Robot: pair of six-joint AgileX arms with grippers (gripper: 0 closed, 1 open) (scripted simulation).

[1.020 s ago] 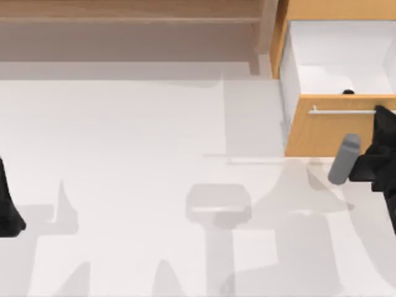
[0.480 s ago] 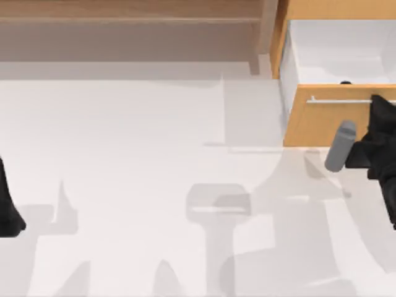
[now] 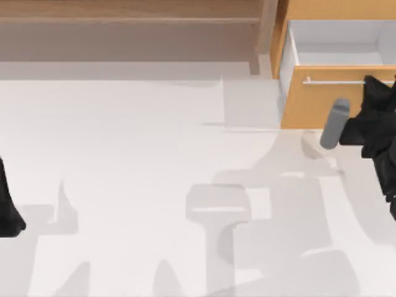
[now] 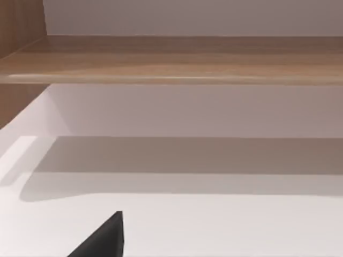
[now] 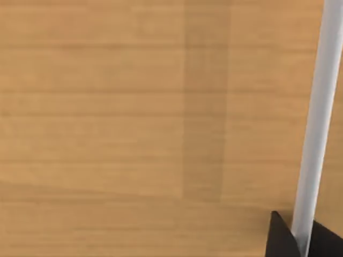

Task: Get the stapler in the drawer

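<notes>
Fingers of right gripper [image 3: 373, 86] closed around drawer [image 3: 322, 105] handle [image 5: 316, 123]; rigid wood front, thin slick bar, grip mid-bar. Left gripper [image 3: 9, 207] parked, finger state unclear.

Count: 1 drawer [image 3: 322, 105] w/ 1 silver bar handle [image 3: 334, 81], 1 long wooden shelf [image 3: 130, 12], 1 white desk [image 3: 124, 161], 2 black tools – left tool [image 3: 9, 210] & right tool [image 3: 371, 120].
</notes>
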